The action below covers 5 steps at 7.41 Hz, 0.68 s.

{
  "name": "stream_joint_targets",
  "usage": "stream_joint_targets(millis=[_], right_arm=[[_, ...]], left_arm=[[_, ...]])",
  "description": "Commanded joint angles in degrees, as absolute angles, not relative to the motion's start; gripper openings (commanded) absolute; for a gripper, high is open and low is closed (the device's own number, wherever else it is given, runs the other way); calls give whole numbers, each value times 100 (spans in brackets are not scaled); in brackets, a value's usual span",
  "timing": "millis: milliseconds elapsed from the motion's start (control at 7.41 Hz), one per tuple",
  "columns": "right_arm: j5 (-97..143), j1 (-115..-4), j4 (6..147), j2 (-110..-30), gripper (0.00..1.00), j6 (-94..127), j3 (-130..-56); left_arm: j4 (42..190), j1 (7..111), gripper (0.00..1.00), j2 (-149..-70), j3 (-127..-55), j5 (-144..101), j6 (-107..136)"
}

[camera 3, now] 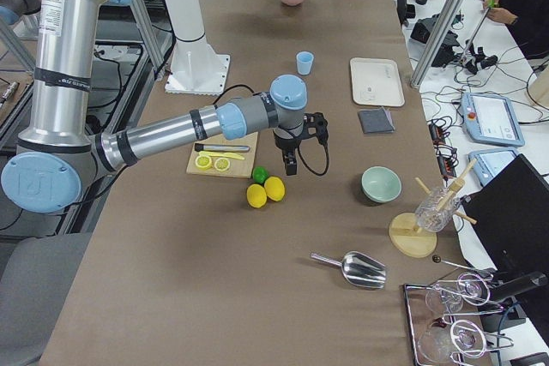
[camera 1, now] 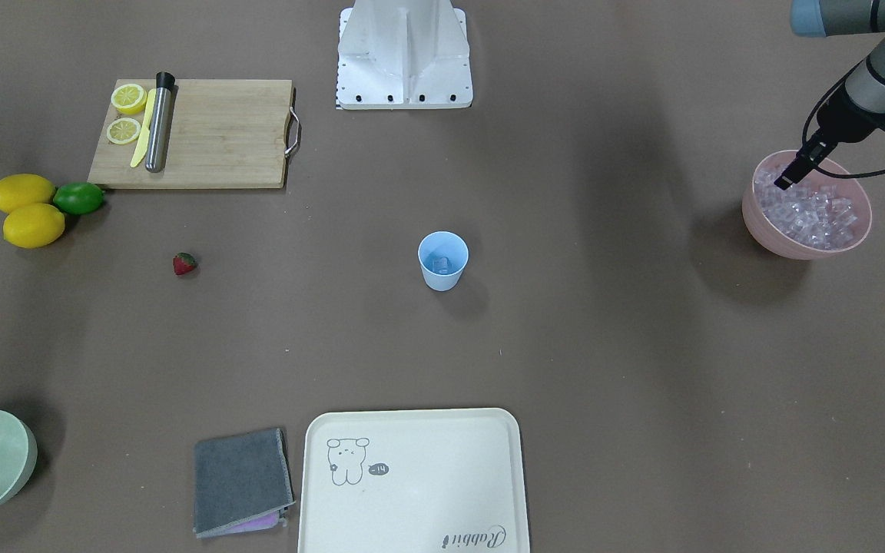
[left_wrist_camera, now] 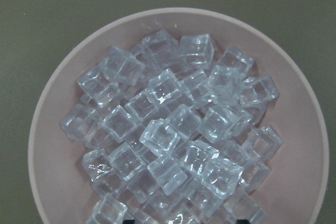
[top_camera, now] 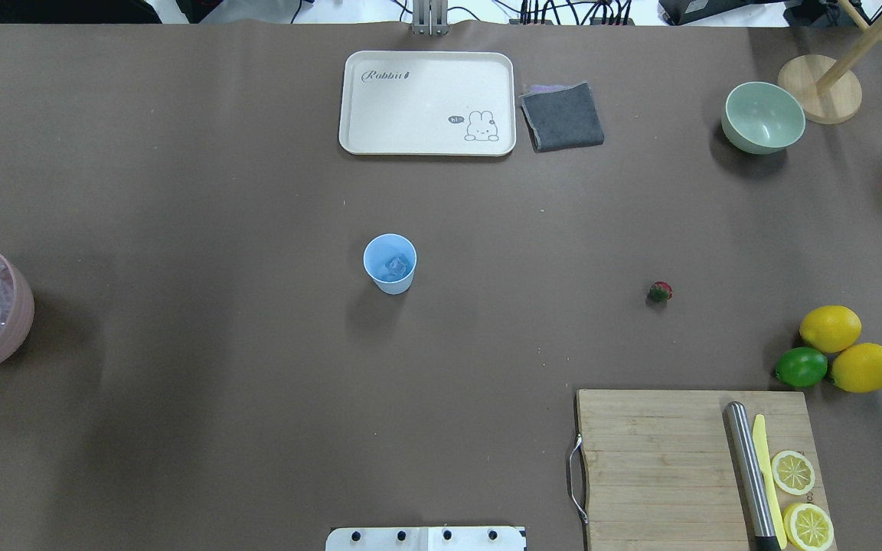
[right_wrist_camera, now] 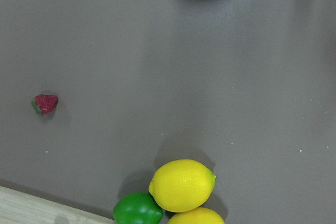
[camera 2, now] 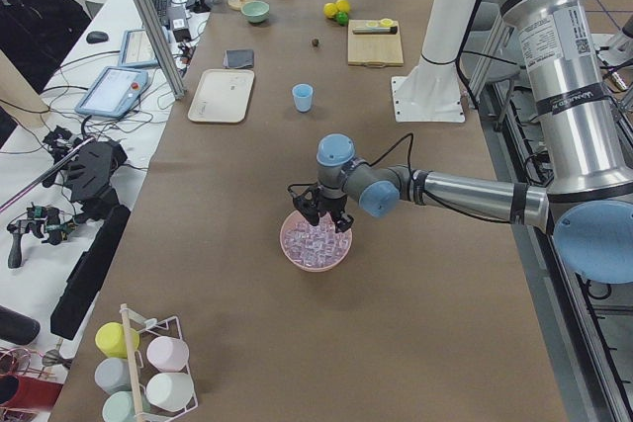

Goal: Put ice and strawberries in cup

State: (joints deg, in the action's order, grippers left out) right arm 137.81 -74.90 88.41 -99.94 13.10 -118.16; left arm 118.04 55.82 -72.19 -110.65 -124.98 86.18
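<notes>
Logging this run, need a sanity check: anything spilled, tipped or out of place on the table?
Nothing stands out. The cup stands upright with ice in it. The rest of the cubes sit inside the pink bowl, with none seen on the table. The strawberry lies alone, apart from the cup.

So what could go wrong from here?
The ice is heaped tight in the pink bowl, so the left gripper might pinch two cubes or lose a slick one. The cup stands far off, unsupported; a drop there could tip it. The strawberry is small, easily missed.
</notes>
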Motion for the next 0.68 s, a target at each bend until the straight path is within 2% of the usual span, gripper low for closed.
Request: stream_joint_targets(millis=[0, 540], right_arm=[[13781, -7497, 8833, -10054, 100, 1310, -11865], [13781, -7497, 8842, -10125, 100, 1310, -11927]], left_arm=[[11812, 5415, 71, -7224, -11004, -12454, 8605], [11812, 5317, 71, -7242, -10995, -12428, 8613]])
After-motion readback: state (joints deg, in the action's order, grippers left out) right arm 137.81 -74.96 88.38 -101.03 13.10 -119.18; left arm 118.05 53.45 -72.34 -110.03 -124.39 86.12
